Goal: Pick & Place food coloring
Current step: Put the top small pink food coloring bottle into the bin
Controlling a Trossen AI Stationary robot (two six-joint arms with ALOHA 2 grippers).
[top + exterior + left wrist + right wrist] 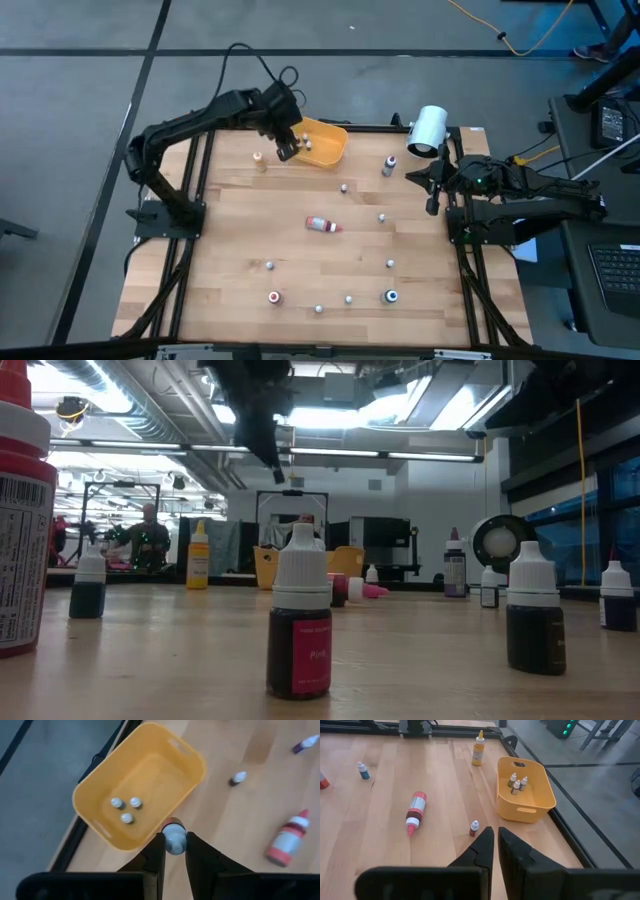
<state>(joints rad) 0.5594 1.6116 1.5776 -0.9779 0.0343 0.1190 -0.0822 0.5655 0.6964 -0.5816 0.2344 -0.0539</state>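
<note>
Pinching a tiny white-capped food coloring bottle (174, 837) by its cap, the left gripper (174, 851) hovers at the orange plastic bowl's (95, 785) rim; probably light, rigid, slippery, so grip squarely.

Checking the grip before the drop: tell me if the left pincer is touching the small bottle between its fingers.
Touching. The left wrist view shows the left pincer shut on the bottle, both fingers against its sides, above the bin.

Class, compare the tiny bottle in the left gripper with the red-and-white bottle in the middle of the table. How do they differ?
The tiny bottle is far smaller than the red-and-white bottle. It is held by the left gripper above the orange bowl's rim; the other lies on its side on the table, ungripped. Both are capped.
</note>
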